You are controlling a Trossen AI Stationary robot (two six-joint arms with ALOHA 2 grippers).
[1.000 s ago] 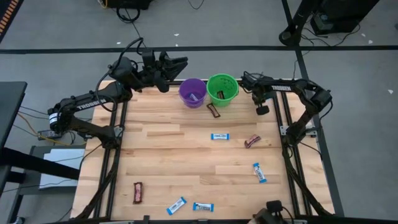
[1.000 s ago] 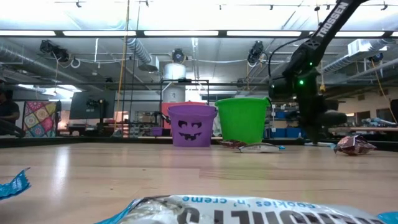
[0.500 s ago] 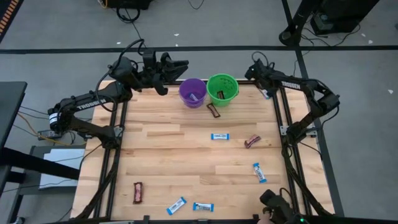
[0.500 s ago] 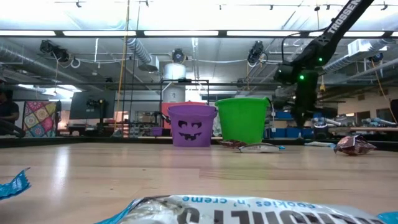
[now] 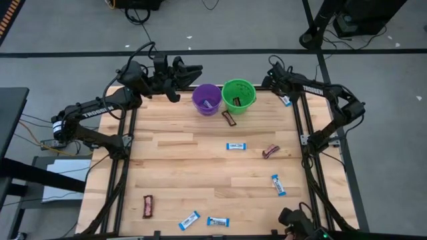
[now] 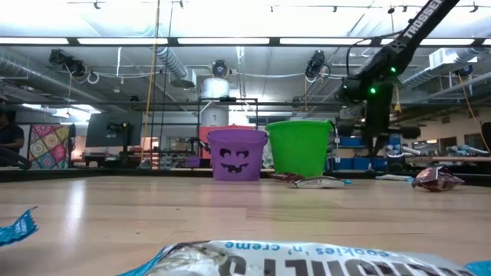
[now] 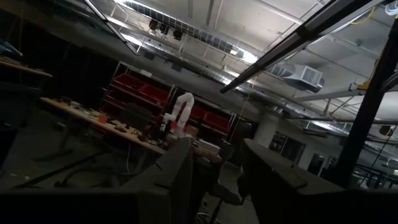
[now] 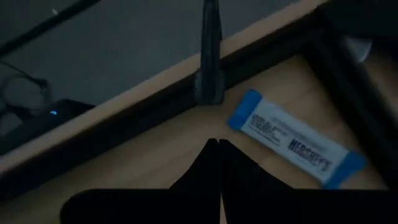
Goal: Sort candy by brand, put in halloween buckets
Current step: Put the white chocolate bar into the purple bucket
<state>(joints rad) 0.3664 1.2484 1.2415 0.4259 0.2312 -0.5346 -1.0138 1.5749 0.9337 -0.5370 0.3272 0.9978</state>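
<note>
Candy lies scattered over the counter [image 5: 173,160]; purple bucket [image 5: 206,99] and green bucket [image 5: 239,95] stand side by side at the far edge. Right pincer [image 5: 279,85], clenched and empty, hovers over a blue-and-white bar [image 8: 292,140] at the far right corner. Left pincer [image 5: 190,70] waits part-open beyond the far edge, grasping nothing. Step looks like lining up a pick; next move calls for releasing the fingers, then descending astride the bar.

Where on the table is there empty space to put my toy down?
The widest bare wood lies left of the blue-and-white bar, between the purple bucket and the brown bar near the front. It's crowded around the green bucket and along the front edge's blue bars.
</note>
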